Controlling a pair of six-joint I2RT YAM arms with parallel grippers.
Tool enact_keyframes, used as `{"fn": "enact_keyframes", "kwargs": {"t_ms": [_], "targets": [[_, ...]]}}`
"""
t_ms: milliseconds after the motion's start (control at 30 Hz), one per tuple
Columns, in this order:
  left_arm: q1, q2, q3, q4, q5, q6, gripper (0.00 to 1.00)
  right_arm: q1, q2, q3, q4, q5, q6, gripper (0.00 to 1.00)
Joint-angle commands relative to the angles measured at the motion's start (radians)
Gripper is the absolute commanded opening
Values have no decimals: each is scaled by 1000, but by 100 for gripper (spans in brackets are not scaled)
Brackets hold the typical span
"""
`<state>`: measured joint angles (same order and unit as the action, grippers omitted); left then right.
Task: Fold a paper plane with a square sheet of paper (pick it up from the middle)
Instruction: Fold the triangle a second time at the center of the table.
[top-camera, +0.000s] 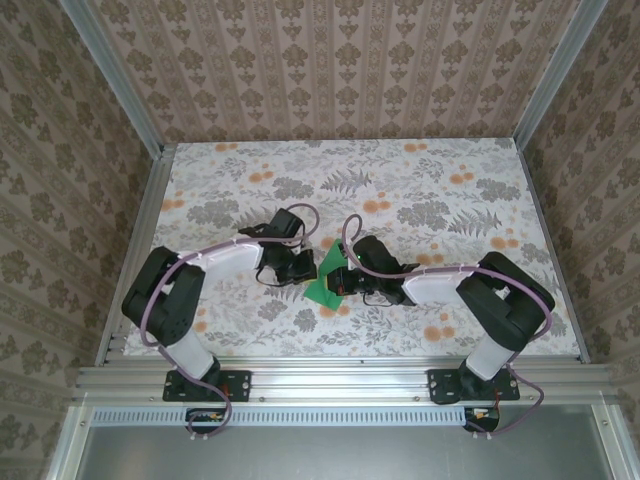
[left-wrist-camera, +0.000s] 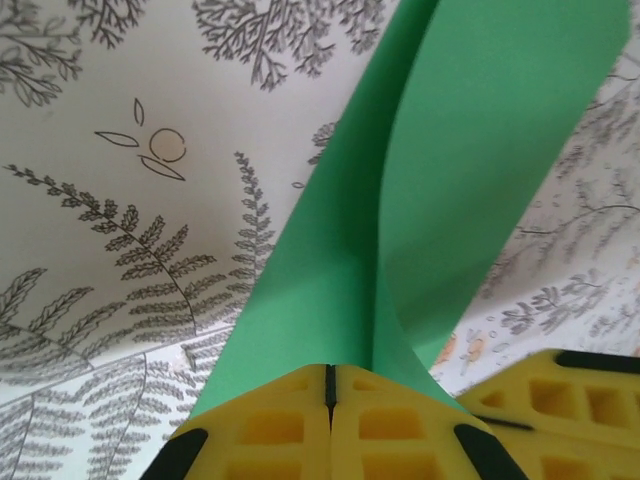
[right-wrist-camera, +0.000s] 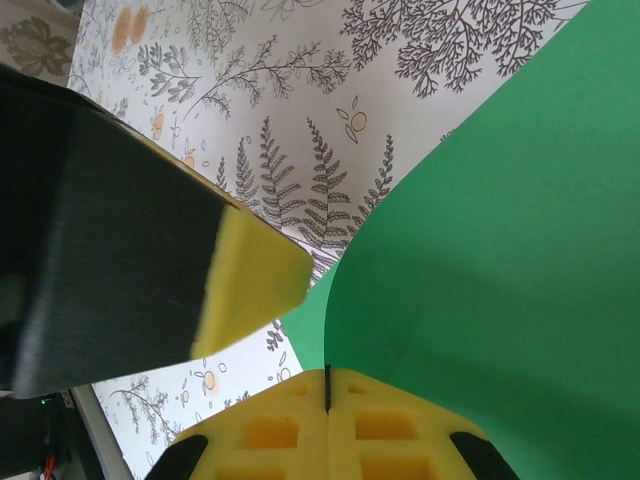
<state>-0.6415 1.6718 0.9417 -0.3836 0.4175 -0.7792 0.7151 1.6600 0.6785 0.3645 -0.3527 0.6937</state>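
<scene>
The square sheet of paper (top-camera: 326, 284) is bright green and sits between the two grippers near the table's middle front. It is lifted and bent into a curve with a fold line running up it. My left gripper (left-wrist-camera: 328, 368) is shut on one edge of the sheet (left-wrist-camera: 480, 150), and the paper rises away from its yellow fingers. My right gripper (right-wrist-camera: 327, 372) is shut on the sheet (right-wrist-camera: 500, 250) from the other side. In the top view the left gripper (top-camera: 308, 268) and right gripper (top-camera: 346, 283) almost touch. A paper plane is out of view.
The floral tabletop (top-camera: 420, 190) spreads behind and to both sides. Patterned walls with aluminium frame rails (top-camera: 330, 375) enclose it. The right gripper's yellow fingers (left-wrist-camera: 570, 400) sit close at the lower right of the left wrist view. A left finger (right-wrist-camera: 250, 280) crowds the right wrist view.
</scene>
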Motion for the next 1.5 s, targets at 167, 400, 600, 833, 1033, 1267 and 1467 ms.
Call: {"fn": "enact_keyframes", "kwargs": {"t_ms": [167, 400, 600, 833, 1033, 1267, 1467], "targets": [[-24, 66, -2, 14, -21, 2, 4, -33, 27, -13, 32, -56, -2, 1], [-30, 96, -11, -1, -52, 22, 3, -68, 43, -8, 21, -117, -34, 1], [-35, 114, -15, -9, -71, 34, 3, -111, 61, 11, -18, -179, -107, 1], [-41, 126, -9, -30, -91, 53, 3, -145, 70, 68, -136, -221, -232, 2], [-44, 137, -5, -35, -96, 60, 3, -171, 91, 99, -170, -249, -308, 3], [-47, 140, 6, -45, -99, 65, 3, -184, 106, 98, -137, -251, -348, 3], [-50, 144, 16, -52, -100, 68, 3, -182, 101, 60, -68, -257, -360, 4]]}}
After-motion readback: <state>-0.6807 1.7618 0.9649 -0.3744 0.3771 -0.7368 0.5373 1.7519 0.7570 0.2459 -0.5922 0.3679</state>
